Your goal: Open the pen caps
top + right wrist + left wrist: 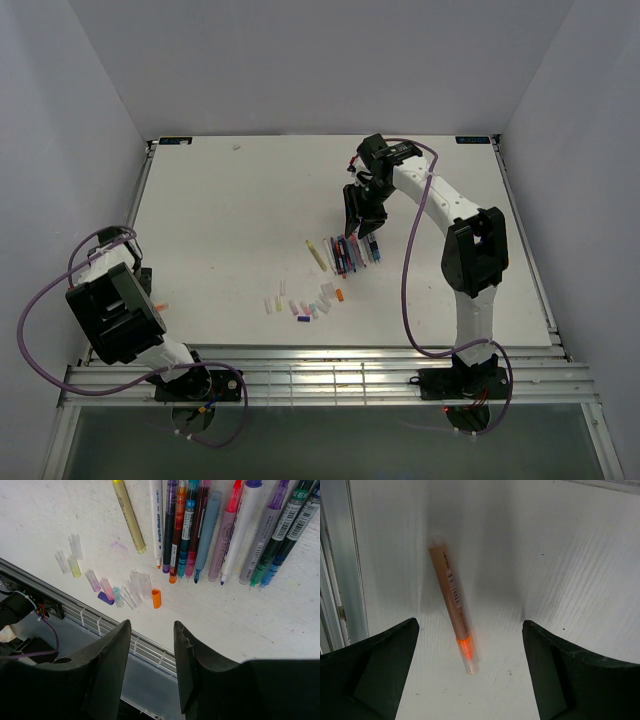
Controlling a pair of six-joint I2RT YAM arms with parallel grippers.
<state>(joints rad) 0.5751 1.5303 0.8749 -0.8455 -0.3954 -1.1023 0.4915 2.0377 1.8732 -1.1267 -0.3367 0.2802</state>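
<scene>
1. The orange pen (454, 607), its clear cap (469, 660) apparently on, lies on the desk (570, 555) between the left hand's (470, 624) wide, empty fingers.
2. The uncapped pens (200, 530) and loose caps (130, 587) lie below the half-open, empty right hand (151, 626).
3. Next, probably: the left hand grips the barrel.

the white counter (230, 220) carries a row of pens (215, 530) right of centre, lying side by side with barrels touching or nearly so. a yellow pen (129, 517) lies just left of the row, slightly apart and angled. nearer the front edge, pen caps (305, 302) lie loosely scattered on the bare surface: several clear ones, a yellow-tinted one, pink ones, a purple cap (105, 598), and an orange cap (156, 598) just beyond the pen tips. well apart, near the left edge, an orange pen (454, 605) lies alone, with a bright orange band and a clear end.
</scene>
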